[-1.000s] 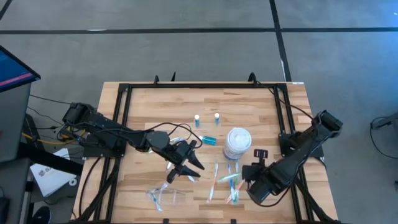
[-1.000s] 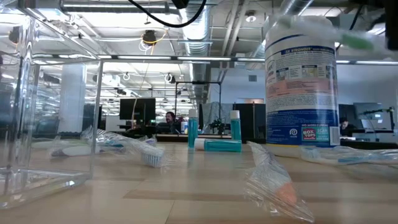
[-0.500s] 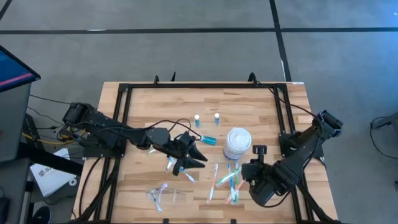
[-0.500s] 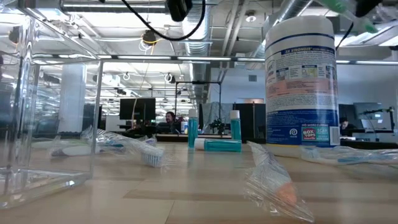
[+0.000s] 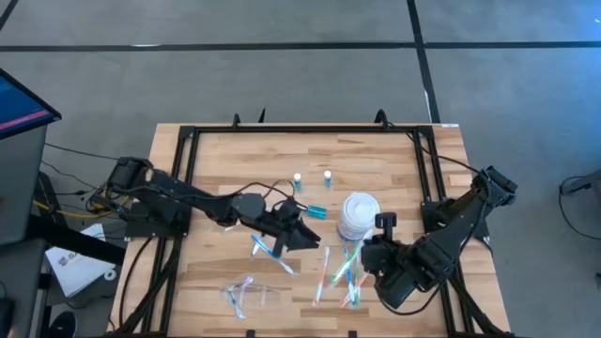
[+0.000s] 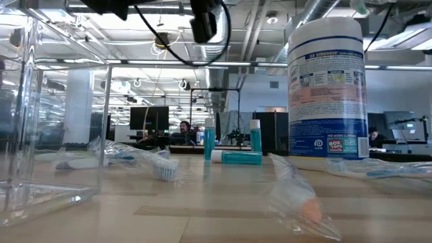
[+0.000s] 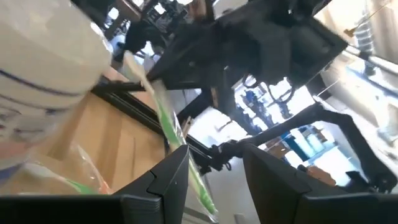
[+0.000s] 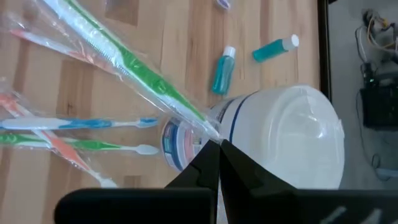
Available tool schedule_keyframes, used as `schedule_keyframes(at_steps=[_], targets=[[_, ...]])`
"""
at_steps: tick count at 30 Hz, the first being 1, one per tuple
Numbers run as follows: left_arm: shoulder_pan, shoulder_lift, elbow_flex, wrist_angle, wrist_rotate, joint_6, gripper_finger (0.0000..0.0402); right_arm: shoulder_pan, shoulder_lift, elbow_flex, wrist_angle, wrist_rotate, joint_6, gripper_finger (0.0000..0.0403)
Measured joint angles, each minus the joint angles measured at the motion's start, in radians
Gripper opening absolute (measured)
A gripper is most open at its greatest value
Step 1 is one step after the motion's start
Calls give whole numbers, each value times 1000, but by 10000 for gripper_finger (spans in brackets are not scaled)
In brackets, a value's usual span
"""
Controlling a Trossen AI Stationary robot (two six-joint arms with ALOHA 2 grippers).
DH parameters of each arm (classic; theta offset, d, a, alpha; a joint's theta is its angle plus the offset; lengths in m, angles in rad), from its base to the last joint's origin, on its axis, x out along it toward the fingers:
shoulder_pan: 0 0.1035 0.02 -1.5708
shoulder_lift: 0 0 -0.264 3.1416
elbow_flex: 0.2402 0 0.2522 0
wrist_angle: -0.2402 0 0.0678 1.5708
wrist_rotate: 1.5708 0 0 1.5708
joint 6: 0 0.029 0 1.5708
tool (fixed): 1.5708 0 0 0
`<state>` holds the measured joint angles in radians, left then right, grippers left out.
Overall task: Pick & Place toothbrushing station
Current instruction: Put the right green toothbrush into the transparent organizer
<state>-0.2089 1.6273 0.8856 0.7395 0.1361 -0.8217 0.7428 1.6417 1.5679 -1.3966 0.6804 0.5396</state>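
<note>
My right gripper (image 8: pixel 214 144) is shut on a green toothbrush in a clear wrapper (image 8: pixel 134 68), held above the table beside the white canister (image 5: pixel 359 214). My left gripper (image 7: pixel 214 180) (image 5: pixel 302 235) is open and level, left of the canister. In its wrist view the brush's free part (image 7: pixel 183 146) shows between its fingers; I cannot tell whether they touch. More toothbrushes (image 5: pixel 346 274) lie flat on the wood near the front. Two blue bottles (image 5: pixel 297 178) (image 5: pixel 328 176) stand upright and one (image 5: pixel 315 210) lies on its side. A clear acrylic box stands near the front edge. My right gripper pinches the wrapped green toothbrush between its two fingers at one end of the green handle (image 8: pixel 202 121), wrapper and all. The fingers slant downward from the table's right side. The brush is lifted clear of the table and sticks out straight beyond the fingertips.
The white canister (image 8: pixel 283 134) stands close against my right gripper. Another wrapped toothbrush (image 5: pixel 266 248) lies just in front of my left gripper. A clear acrylic box (image 6: pixel 40 121) shows at the left in the low view. Black frame rails (image 5: pixel 188 150) border the tabletop.
My right gripper has risen with the green toothbrush, lifting it clear of the brushes on the table. My left gripper has moved toward the table's right, toward the canister and the held brush, and has rolled about its own axis while staying open.
</note>
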Motion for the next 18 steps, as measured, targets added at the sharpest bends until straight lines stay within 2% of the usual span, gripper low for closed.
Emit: schedule_keyframes(at_steps=[4, 10, 18], targets=[[11, 108, 38, 78, 41, -77, 149, -17, 0, 4, 14, 2, -43, 0], [24, 230, 170, 88, 100, -103, 149, -27, 0, 4, 38, 27, -102, 0], [47, 254, 239, 90, 144, -96, 149, -24, 0, 4, 45, 40, -132, 0]])
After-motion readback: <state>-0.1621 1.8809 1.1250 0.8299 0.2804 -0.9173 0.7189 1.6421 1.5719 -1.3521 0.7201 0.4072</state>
